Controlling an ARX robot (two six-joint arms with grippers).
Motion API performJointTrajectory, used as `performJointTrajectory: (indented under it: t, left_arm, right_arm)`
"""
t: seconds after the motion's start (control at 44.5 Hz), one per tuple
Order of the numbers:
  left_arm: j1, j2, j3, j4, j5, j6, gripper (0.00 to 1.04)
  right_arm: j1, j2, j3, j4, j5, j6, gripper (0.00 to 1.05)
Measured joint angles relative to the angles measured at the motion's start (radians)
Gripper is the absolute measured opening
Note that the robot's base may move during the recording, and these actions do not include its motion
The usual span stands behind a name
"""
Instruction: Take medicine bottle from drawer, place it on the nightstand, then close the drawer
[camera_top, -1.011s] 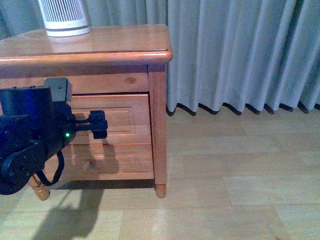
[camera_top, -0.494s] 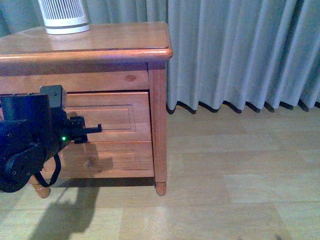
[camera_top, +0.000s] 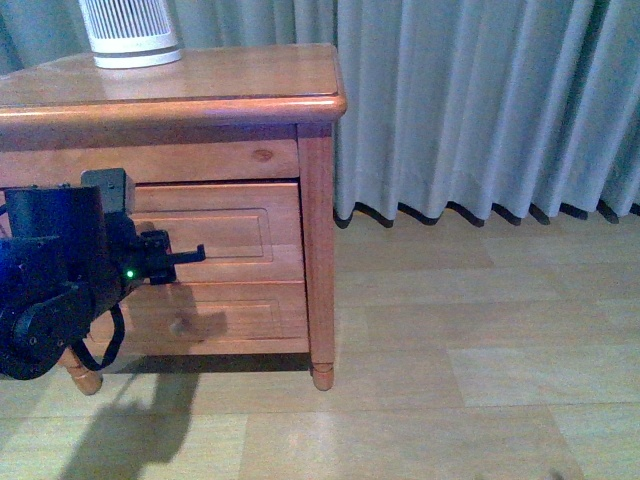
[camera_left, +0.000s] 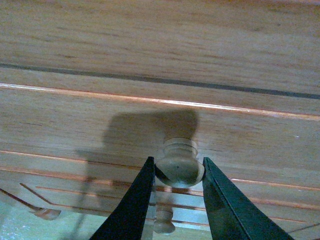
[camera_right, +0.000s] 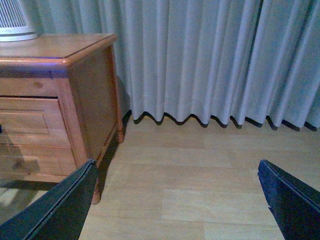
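Note:
The orange-brown nightstand (camera_top: 200, 85) fills the left of the front view. Its upper drawer (camera_top: 235, 235) looks flush with the frame. My left gripper (camera_top: 190, 252) reaches to that drawer's front. In the left wrist view, my left gripper (camera_left: 177, 162) is shut on the drawer's round wooden knob (camera_left: 179, 169), one dark finger on each side. My right gripper (camera_right: 176, 164) stands open above bare floor, to the right of the nightstand (camera_right: 90, 95). It holds nothing. The medicine bottle is out of view.
A white ribbed device (camera_top: 128, 35) stands at the back left of the nightstand top. The lower drawer's knob (camera_top: 180, 326) sits below my left gripper. Grey curtains (camera_top: 480, 110) hang behind, down to the pale wood floor (camera_top: 450, 380).
Since one second ago my left gripper has drawn a little to the left and its fingers have narrowed at the drawer front. Over the last half second almost nothing has moved.

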Motion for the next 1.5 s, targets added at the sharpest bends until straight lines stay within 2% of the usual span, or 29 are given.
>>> performJointTrajectory:
  t: [0.202,0.472,0.741,0.898,1.28,1.505]
  left_arm:
    - [0.012,-0.019,-0.055,0.048,0.029,-0.002,0.24]
    - [0.041,-0.236,-0.438,0.141,0.105,-0.002,0.24]
    - [0.058,-0.383,-0.66,0.148,0.146,0.008,0.24]
    - [0.056,-0.445,-0.751,0.146,0.144,0.015,0.24]
    - [0.017,-0.549,-0.808,0.011,0.076,-0.003,0.23]
    - [-0.004,-0.611,-0.832,-0.008,0.08,-0.004,0.53]
  right_arm:
    - [0.0,0.0,0.0,0.0,0.0,0.0,0.98]
    - [0.0,0.0,0.0,0.0,0.0,0.0,0.98]
    - [0.0,0.0,0.0,0.0,0.0,0.0,0.98]
    - [0.0,0.0,0.0,0.0,0.0,0.0,0.98]
    - [0.0,0.0,0.0,0.0,0.0,0.0,0.98]
    - [0.0,0.0,0.0,0.0,0.0,0.0,0.98]
